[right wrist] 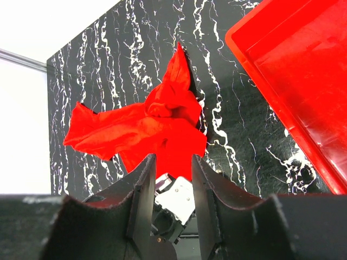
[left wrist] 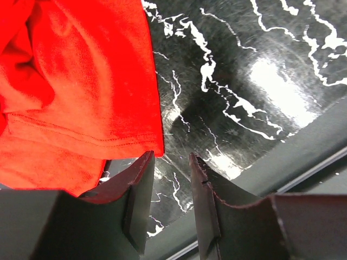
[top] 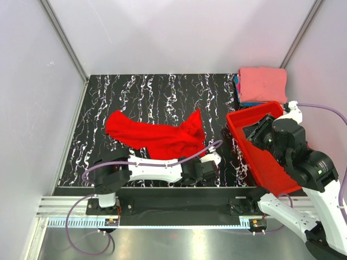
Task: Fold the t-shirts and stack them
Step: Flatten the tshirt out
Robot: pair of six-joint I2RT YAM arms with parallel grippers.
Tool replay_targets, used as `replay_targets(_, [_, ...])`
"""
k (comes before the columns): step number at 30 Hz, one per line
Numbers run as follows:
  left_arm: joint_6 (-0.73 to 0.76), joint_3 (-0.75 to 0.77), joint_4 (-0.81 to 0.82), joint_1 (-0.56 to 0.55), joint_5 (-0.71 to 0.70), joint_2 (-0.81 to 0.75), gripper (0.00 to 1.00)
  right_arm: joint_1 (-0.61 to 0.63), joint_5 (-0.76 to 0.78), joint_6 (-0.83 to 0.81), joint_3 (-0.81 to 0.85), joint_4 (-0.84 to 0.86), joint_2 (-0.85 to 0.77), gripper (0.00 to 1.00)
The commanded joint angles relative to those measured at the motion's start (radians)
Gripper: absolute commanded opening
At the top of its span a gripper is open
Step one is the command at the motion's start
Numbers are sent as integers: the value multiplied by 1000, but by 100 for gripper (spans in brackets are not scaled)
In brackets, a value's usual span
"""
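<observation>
Red t-shirt (left wrist: 70, 81) lies just beside left gripper (left wrist: 171, 157).

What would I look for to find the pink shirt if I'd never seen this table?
Start at the black marbled table and go to its far right corner, just behind the red bin. The pink shirt lies there folded flat on top of blue shirts; the red shirt is crumpled mid-table.
</observation>
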Motion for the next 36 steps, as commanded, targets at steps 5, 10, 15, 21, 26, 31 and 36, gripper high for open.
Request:
replay_targets(5, [-20, -9, 41, 29, -12, 24, 37, -4, 24, 4, -10, 32, -13, 40])
replay_targets(10, [-33, -2, 42, 39, 7, 59, 36, -4, 19, 1, -9, 30, -9, 40])
replay_targets(15, [-54, -25, 49, 65, 10, 79, 35, -4, 29, -3, -8, 27, -13, 40])
replay_targets(21, [-51, -35, 62, 68, 33, 76, 29, -4, 33, 0, -18, 29, -21, 40])
replay_targets(26, [-94, -43, 50, 69, 62, 76, 9, -4, 21, -9, -25, 26, 0, 40])
replay_targets(31, [-161, -81, 38, 134, 60, 24, 0, -4, -20, -11, -51, 53, -1, 41])
replay_targets(36, [-180, -62, -33, 261, 73, -137, 0, -4, -77, -29, -88, 81, 10, 41])
